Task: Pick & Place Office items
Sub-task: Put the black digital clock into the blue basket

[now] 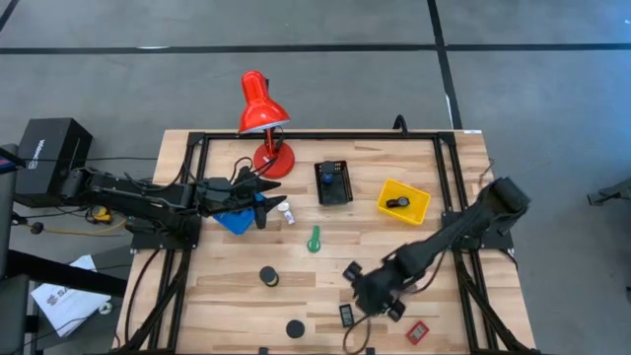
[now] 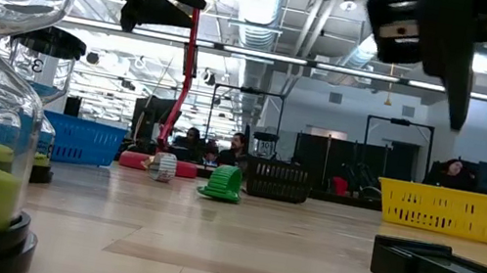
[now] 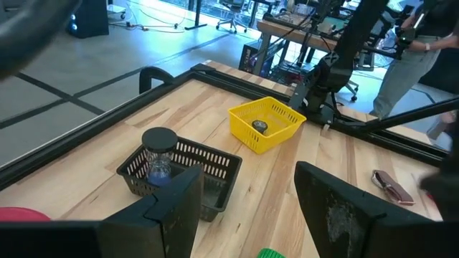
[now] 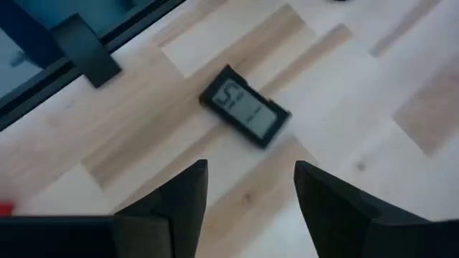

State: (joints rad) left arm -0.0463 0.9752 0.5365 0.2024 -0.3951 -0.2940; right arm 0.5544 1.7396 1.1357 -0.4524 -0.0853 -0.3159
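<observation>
My right gripper [image 1: 361, 288] hangs open above the near middle of the table, fingers slanting down. Just ahead of it, a black rectangular piece with a display [image 4: 244, 113] lies flat on the wood [image 1: 348, 316], not touched. My left gripper [image 1: 262, 204] waits open over the blue bin [image 1: 235, 220], with nothing between its fingers [image 3: 247, 208]. A white tube [image 1: 286, 212], a green stick [image 1: 315, 240], two hourglasses and a red tag [image 1: 418, 332] lie on the table.
A red desk lamp [image 1: 262, 123] stands at the far edge. The black bin [image 1: 333, 183] holds a small item, and the yellow bin [image 1: 404, 201] holds a black wristwatch. A black frame [image 1: 446, 158] borders the table. Bare wood lies between the green stick and the hourglasses.
</observation>
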